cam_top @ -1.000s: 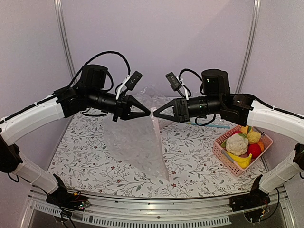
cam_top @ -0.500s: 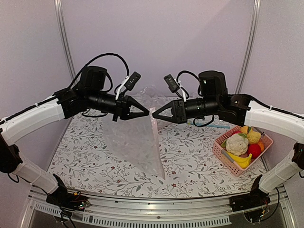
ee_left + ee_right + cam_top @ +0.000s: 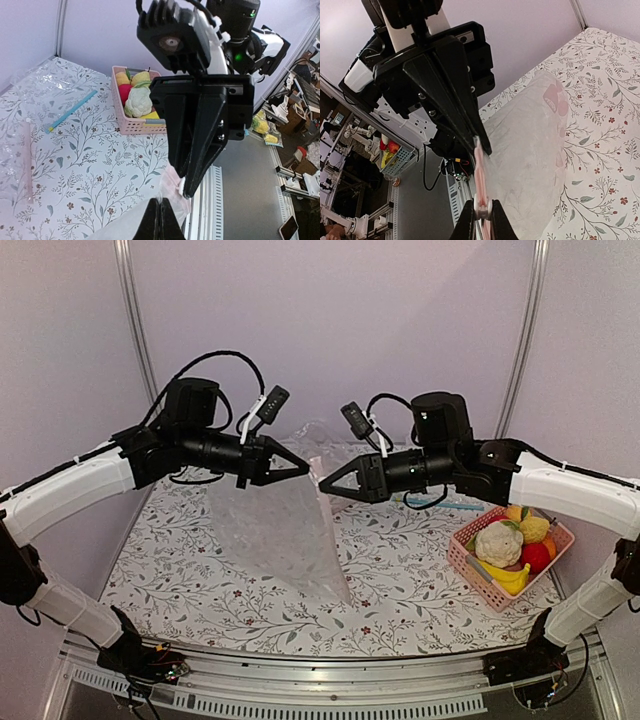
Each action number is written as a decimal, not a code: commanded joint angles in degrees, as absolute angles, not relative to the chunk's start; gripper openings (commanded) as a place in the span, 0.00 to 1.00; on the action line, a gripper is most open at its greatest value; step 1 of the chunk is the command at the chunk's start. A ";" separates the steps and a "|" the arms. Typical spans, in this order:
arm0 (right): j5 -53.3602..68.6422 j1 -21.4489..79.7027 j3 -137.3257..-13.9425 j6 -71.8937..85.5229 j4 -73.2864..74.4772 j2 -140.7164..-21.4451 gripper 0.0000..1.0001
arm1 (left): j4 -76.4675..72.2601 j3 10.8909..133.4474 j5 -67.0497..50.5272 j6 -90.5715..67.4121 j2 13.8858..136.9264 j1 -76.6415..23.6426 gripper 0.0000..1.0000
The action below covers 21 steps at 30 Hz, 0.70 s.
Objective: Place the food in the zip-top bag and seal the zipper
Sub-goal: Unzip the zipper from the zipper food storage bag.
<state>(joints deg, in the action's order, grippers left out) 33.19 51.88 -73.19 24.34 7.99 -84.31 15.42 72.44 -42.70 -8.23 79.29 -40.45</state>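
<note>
The zip-top bag (image 3: 272, 530) hangs in the air between my two grippers, its lower corner near the table. It is crinkly and see-through. Its zipper (image 3: 479, 170) looks pink in the right wrist view and carries a white slider (image 3: 482, 206). My left gripper (image 3: 304, 468) is shut on the bag's top edge (image 3: 167, 202). My right gripper (image 3: 323, 483) is shut on the slider, its tips a finger's width from the left gripper's. The food, a cauliflower (image 3: 498, 542), banana (image 3: 508, 578), red fruit (image 3: 537, 556) and lemon (image 3: 534, 528), lies in the pink basket (image 3: 466, 562) at the right.
More crinkly clear plastic (image 3: 305, 435) lies at the back of the table behind the grippers. A thin teal strip (image 3: 455, 505) lies left of the basket. The metal rail (image 3: 320, 680) runs along the near edge.
Both grippers have shifted a little to the left with the bag. Their tips, touching a second ago, now stand slightly apart, the left one higher. The bag's lower corner has lifted a bit.
</note>
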 commanded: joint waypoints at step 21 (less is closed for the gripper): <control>32.59 52.88 -73.74 22.68 13.55 -86.66 0.00 | 9.28 69.60 -33.86 -12.57 74.43 -33.93 0.00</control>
